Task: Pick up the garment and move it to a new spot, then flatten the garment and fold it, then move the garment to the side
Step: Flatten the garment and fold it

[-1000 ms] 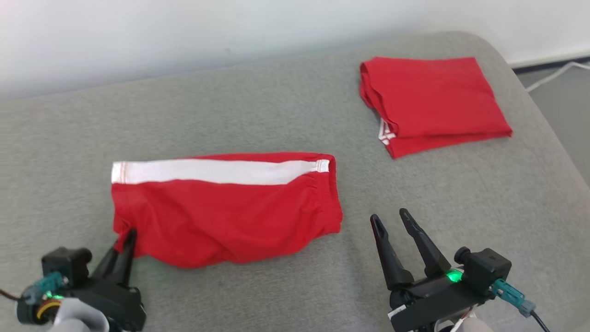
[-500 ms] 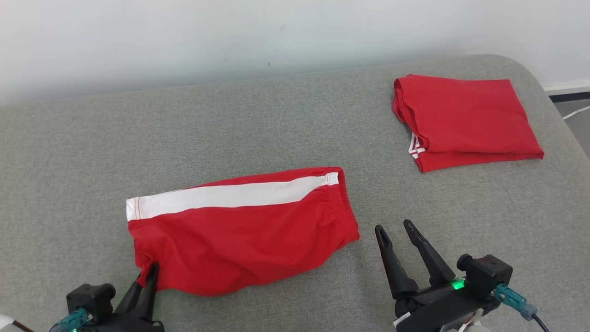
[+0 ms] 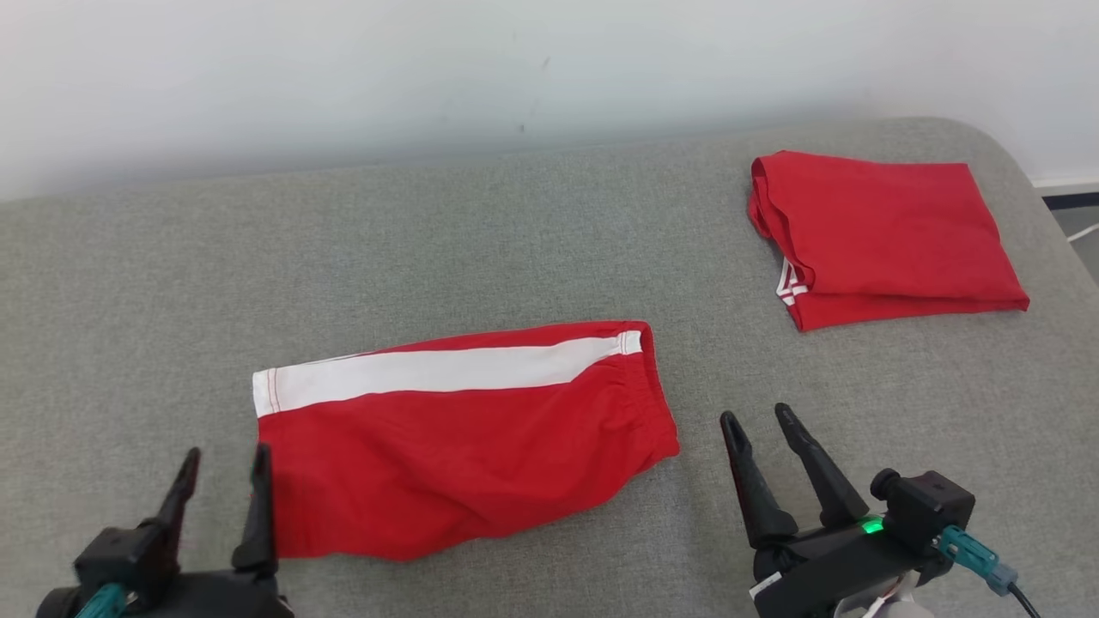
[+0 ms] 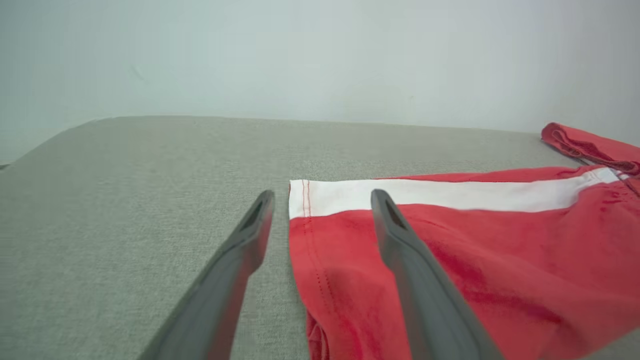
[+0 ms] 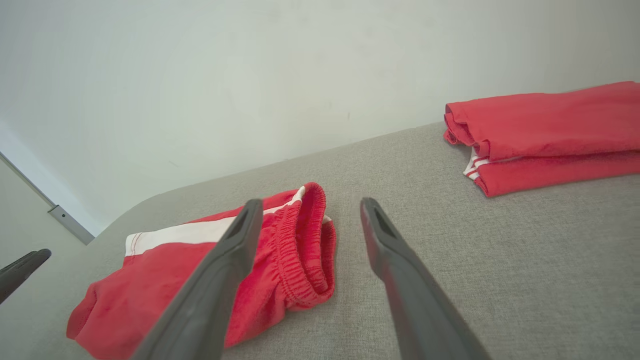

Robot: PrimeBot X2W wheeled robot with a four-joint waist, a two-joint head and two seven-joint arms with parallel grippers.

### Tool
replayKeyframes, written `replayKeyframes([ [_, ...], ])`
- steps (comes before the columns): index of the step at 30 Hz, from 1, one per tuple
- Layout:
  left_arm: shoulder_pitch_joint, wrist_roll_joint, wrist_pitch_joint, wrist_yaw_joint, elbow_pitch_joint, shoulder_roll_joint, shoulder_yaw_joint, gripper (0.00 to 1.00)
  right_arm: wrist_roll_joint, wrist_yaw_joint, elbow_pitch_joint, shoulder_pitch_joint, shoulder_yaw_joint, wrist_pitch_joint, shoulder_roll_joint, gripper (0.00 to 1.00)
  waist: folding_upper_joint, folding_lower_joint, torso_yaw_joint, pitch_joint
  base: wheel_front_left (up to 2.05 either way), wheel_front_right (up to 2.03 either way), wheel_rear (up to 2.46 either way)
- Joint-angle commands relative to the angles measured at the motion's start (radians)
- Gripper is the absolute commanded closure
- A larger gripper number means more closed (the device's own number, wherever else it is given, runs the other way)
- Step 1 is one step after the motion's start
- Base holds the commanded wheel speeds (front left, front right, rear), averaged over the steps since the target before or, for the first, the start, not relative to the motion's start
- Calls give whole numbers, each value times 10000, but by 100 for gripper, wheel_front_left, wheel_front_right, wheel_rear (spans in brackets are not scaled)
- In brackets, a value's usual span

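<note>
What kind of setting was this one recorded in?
Probably an indoor room used for clothes-folding practice: a grey upholstered surface, like a bed or couch, stands against a plain white wall, with red shorts and a folded red garment lying on it.

Red white-striped garment (image 3: 464,463), folded flat

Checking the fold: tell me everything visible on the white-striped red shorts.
The red shorts lie folded flat on the grey cushion, soft knit, wrinkled. A white stripe runs along the far edge. Gathered elastic waistband at the robot's right end, stitched hem at the left. The open left claw straddles the hem; contact unclear.
</note>
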Motion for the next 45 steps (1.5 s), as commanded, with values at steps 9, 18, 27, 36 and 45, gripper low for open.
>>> replayKeyframes([
  [9,2082,1910,-48,528,-1861,-750,1997,0,-574,-1,96,471,-433,-63,134,0,0,1,185,-611,0,0,0],
  [18,3340,2548,-44,444,-2177,-439,2576,0,-810,-1,160,855,-845,102,301,0,0,1,326,-1093,0,0,0],
  [27,3548,2074,85,195,-1814,-475,2525,0,-1480,-1,239,1163,-1369,543,614,0,0,1,694,-1393,0,0,0],
  [36,3151,1876,-33,-13,-1668,-820,2909,0,-1833,-1,266,1235,-1641,713,873,0,0,1,855,-1487,0,0,0],
  [45,2970,2019,-48,-1059,-1459,-393,2879,0,-1865,-1,225,1227,-1597,766,853,0,0,1,885,-1570,0,0,0],
])
